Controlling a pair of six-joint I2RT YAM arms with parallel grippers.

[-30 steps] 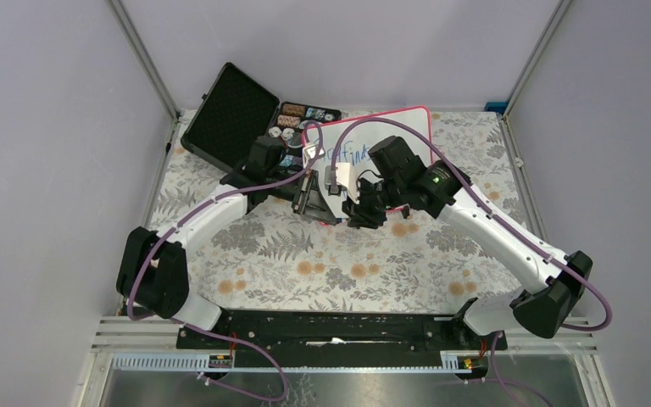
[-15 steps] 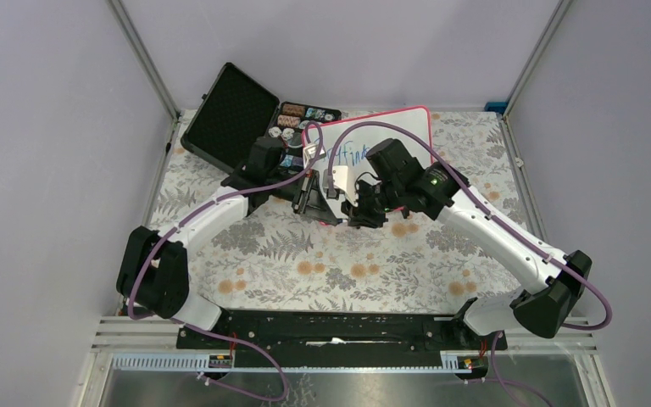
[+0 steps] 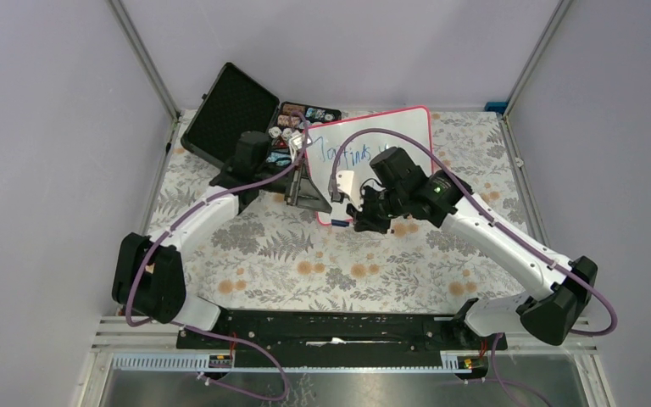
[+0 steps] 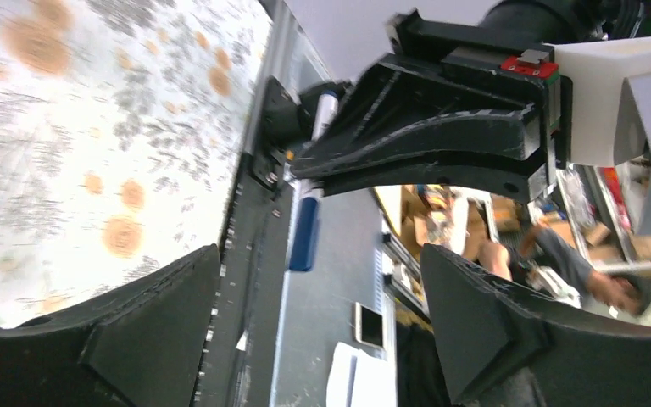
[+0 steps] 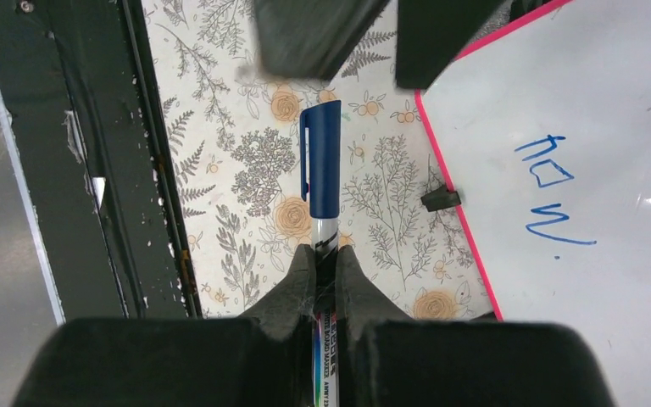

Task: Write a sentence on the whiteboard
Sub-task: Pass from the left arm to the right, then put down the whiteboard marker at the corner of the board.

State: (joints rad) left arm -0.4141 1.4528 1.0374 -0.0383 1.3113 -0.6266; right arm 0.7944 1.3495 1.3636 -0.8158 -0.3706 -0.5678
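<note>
- Whiteboard at the far middle of the worktop, rounded pink-red frame all round, near left corner turned towards the two pincers.
- Flat or propped up on its feet: cannot tell from above.
- Blue handwriting along the far part of the white face; a few more blue strokes in the right wrist view, at the right of that picture.
- Small black foot against the pink edge, on the floral cover.
- Right pincer clamped tight on a marker, black fingers pressed to the barrel from both sides.
- Marker with its dark blue cap on, cap end pointing away from the wrist, over the floral cover just beside the whiteboard's edge and not over the white face.
- Held above the worktop, not touching it.
- Left pincer spread wide, nothing between its fingers, just beside the right pincer at the whiteboard's left edge.
- From the left wrist: capped marker gripped by the other arm, framed in the gap between the left pincer's own two fingers.
- Open black case at the far left of the worktop, lid thrown back, rows of chips in the tray half, close against the whiteboard's far left corner.
</note>
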